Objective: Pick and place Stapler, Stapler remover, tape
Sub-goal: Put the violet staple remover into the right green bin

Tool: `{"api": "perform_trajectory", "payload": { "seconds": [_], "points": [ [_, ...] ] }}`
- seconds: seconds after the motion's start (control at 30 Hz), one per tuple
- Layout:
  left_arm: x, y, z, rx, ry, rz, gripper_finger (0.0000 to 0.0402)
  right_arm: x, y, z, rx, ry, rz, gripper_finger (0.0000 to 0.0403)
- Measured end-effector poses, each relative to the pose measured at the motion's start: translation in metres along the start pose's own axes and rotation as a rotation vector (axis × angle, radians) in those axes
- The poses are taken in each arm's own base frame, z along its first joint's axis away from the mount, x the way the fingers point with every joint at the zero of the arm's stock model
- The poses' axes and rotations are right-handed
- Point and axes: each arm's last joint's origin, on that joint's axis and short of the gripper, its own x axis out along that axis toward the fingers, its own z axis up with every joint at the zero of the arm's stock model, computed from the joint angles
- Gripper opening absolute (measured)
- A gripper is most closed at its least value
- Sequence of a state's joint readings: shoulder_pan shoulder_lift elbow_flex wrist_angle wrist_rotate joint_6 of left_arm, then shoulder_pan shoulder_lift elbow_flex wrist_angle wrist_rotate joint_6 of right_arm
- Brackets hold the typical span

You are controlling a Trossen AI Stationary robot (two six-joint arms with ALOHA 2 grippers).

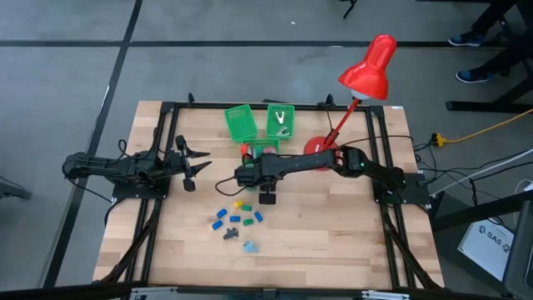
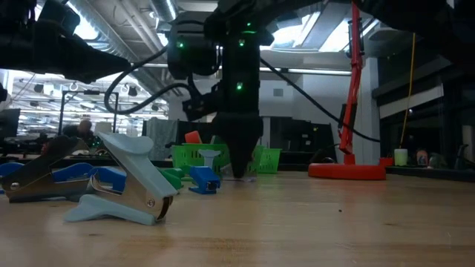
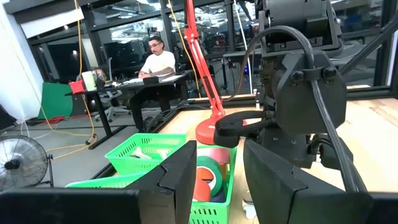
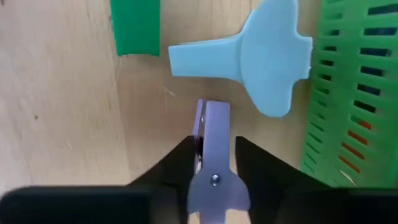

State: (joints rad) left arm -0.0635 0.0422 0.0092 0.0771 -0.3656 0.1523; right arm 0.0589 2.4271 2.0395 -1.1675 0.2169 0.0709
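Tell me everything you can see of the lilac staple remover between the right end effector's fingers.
The lilac staple remover is a small claw-type piece with a smooth, plastic-looking pale purple shell and a small rivet near its wide end. It lies on the wooden table, pinched between the fingers of the right end effector. A pale blue staple remover lies just ahead of it, with a green basket beside.

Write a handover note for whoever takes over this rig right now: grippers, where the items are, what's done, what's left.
Right gripper: closed on a lilac staple remover on the table, beside a green basket.
Left gripper: open, empty, waiting at the table's left.
Done: tape rolls in one basket; two removers in another.
Left: the held remover, a pale remover and loose staplers.
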Motion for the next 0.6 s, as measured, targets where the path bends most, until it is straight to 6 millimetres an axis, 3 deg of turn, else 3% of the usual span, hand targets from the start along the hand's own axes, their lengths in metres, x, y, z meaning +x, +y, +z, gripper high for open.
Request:
{"api": "perform_trajectory", "payload": {
  "seconds": [0.1, 0.6],
  "points": [
    [0.0, 0.0, 0.0, 0.0, 0.0, 0.0, 0.0127, -0.001, 0.0, -0.001, -0.001, 0.008, -0.002, 0.0077],
    [0.0, 0.0, 0.0, 0.0, 0.0, 0.0, 0.0128, -0.002, -0.002, -0.014, 0.053, 0.146, 0.004, 0.0076]
  ]
}}
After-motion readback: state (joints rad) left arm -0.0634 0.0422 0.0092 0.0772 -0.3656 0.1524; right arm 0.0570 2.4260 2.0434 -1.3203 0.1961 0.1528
